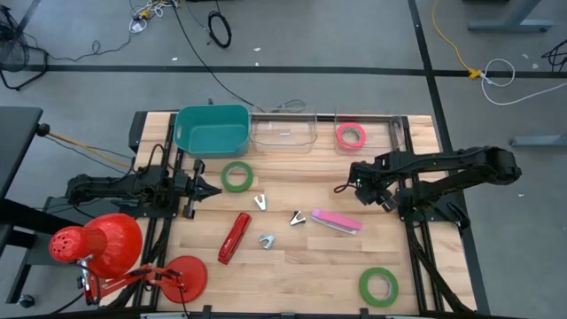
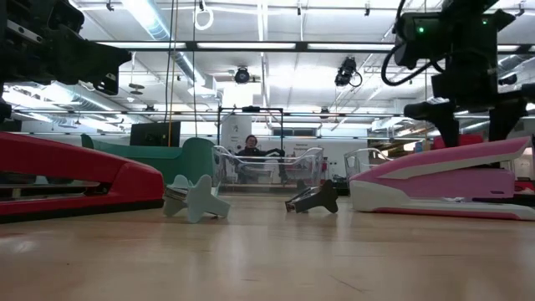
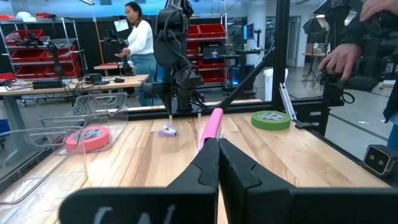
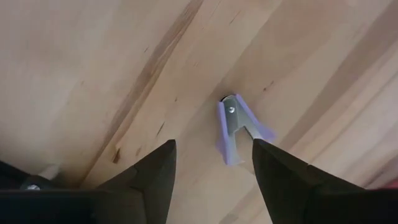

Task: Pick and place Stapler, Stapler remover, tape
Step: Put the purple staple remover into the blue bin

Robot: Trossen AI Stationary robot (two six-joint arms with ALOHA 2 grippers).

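Looking straight down, the high view shows the wooden table (image 1: pixel 292 266) with the red stapler (image 1: pixel 235 237) lying near the left centre, its long axis slanted from near-left to far-right, and the pink stapler (image 1: pixel 336 221) right of centre, lying nearly left to right. Three staple removers (image 1: pixel 260 203) sit scattered between them. One green tape roll (image 1: pixel 236 176) lies before the teal bin (image 1: pixel 212 129), another green roll (image 1: pixel 378 285) at the near right, and the pink roll (image 1: pixel 351 136) in a clear tray (image 1: pixel 396 133) at the far right. The left gripper (image 1: pixel 213 190) rests at the left edge, fingers pressed together and empty; the right gripper (image 1: pixel 347 187) hangs over the table beyond the pink stapler. The low view shows the staplers side-on and a person far behind. The left wrist view shows its fingers (image 3: pixel 211 165) meeting, pointing along the pink stapler. The right wrist view shows a purple staple remover (image 4: pixel 239 127) on the wood between its spread, empty fingers (image 4: pixel 155 171).
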